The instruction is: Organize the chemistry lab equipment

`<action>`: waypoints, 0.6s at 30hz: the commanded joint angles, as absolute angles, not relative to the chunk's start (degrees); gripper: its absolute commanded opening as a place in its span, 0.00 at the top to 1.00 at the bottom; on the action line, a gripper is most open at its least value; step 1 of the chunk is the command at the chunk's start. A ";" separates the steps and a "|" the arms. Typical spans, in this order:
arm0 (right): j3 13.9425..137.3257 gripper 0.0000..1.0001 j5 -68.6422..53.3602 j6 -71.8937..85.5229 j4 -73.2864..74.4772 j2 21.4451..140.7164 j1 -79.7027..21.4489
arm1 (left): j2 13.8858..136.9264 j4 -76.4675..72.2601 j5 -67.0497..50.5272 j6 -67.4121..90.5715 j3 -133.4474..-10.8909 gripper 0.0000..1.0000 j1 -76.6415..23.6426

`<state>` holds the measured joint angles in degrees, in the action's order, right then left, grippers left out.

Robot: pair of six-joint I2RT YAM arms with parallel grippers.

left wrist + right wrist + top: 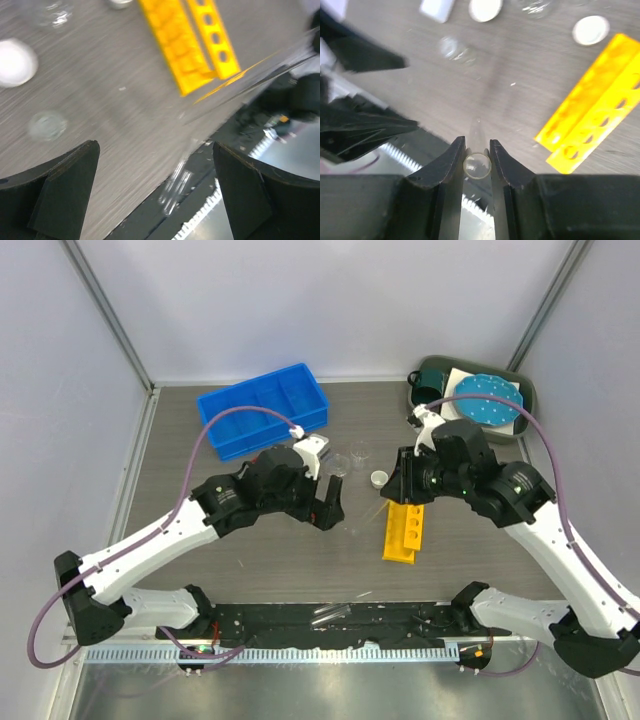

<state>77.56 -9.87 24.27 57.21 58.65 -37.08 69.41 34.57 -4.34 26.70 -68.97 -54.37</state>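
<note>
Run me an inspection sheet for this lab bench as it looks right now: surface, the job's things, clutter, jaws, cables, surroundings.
Surface: grey wood-grain table; no spills seen.
Job's things: yellow tube rack at centre; small white dish just behind it; clear beakers left of the dish.
Clutter: blue bin at the back; dark tray in the far right corner, holding a teal mug and a blue dotted plate.
Grippers: left gripper has its jaws wide open and empty; right gripper has its jaws closed on a clear tube.
Cables: purple cables loop over both arms, away from the glassware.
Surroundings: pale walls, metal posts.
</note>
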 commanded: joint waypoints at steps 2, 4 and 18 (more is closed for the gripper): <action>83.40 0.92 10.35 26.36 58.45 62.83 -37.27 | 68.03 51.49 17.92 32.86 -73.57 0.00 -54.14; 85.33 0.92 15.95 26.54 58.54 65.21 -37.18 | 65.93 53.35 18.55 34.36 -72.26 0.00 -54.23; 98.61 0.92 29.89 23.29 58.80 79.71 -24.97 | 55.29 55.72 17.67 38.67 -62.93 0.00 -54.32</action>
